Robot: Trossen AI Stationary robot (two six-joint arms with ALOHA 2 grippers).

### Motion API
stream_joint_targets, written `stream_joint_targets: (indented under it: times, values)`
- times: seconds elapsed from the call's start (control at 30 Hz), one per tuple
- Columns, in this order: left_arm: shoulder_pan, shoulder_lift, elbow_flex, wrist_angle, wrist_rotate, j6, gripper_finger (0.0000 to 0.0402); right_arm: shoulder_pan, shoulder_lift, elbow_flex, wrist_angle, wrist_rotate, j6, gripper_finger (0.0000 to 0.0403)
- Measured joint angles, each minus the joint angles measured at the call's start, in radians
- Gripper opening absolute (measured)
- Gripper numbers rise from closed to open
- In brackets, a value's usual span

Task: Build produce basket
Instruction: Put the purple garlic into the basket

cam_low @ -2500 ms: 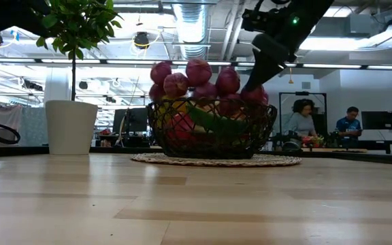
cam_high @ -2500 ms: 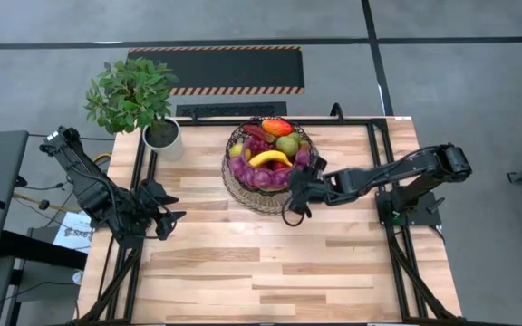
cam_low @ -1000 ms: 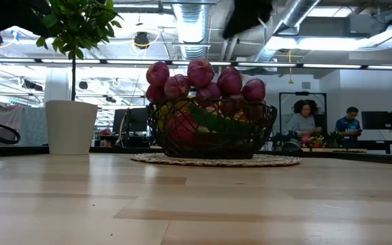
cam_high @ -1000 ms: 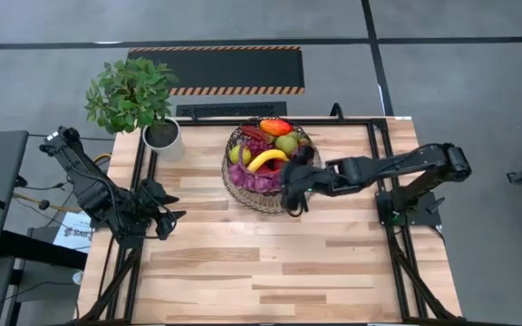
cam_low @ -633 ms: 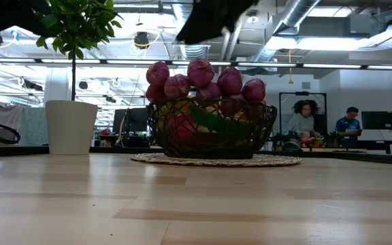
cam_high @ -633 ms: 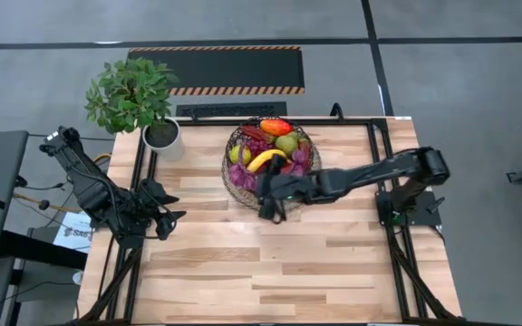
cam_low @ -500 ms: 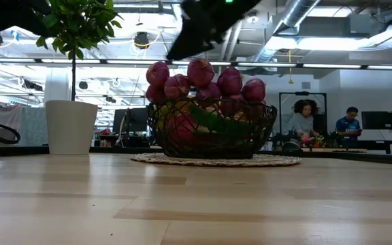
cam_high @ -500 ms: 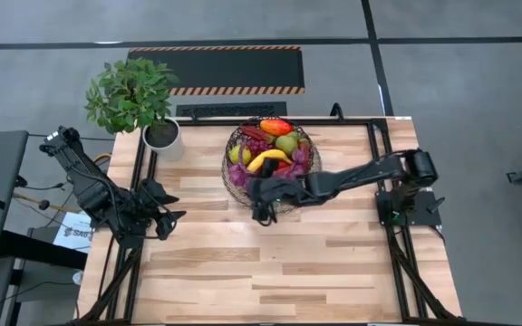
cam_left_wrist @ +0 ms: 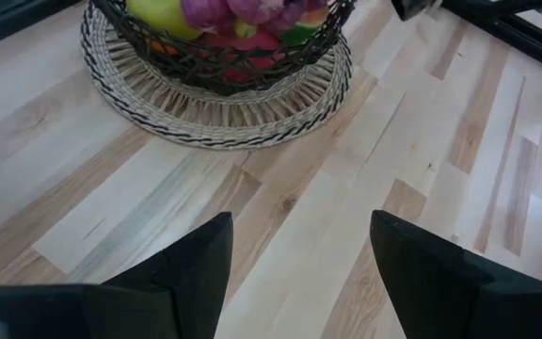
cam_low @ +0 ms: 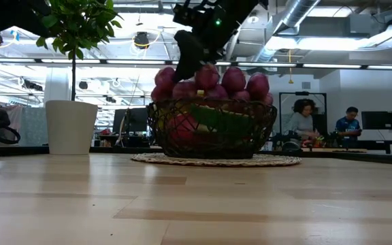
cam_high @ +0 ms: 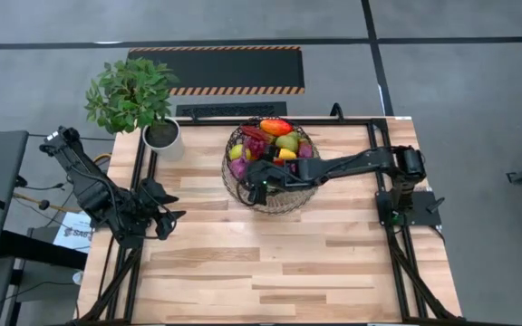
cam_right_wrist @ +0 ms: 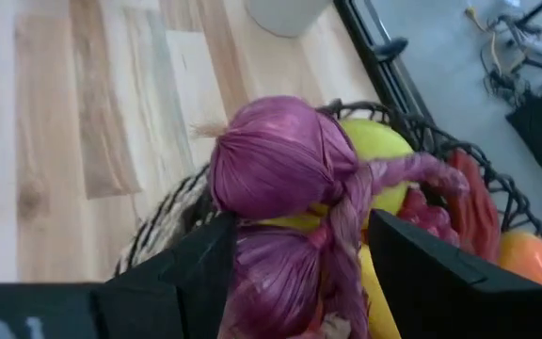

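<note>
A pale, striped wooden tabletop (cam_high: 270, 263) lies bare across its near half. At its left edge the left gripper (cam_high: 172, 215) waits with its dark fingers parted and empty. Farther back, just right of a white pot holding a leafy green plant (cam_high: 130, 95), stands the round basket of dark woven wire (cam_low: 213, 129), seated on a tan wicker mat (cam_left_wrist: 224, 108). The right gripper (cam_high: 259, 185) reaches over its left side, fingers spread on either side of a string of purple, papery-skinned bulbs (cam_right_wrist: 285, 188) heaped on the yellow, green and red toy produce (cam_high: 279, 140). The string looks light and floppy with smooth bulbs, so the braided stem between bulbs seems the surest place to take hold.
</note>
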Motion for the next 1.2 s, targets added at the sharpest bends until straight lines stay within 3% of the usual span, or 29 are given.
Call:
stream_joint_targets:
  times: [0.77,1.2]
  values:
    - [0.0,0.0,0.0,0.001,0.004,0.0,0.0237,-0.026,0.05,0.0,-0.047,-0.072,0.065,0.026]
    - [0.0,0.0,0.0,0.002,0.009,0.0,0.0237,-0.027,-0.026,-0.001,-0.032,-0.094,0.032,0.0259]
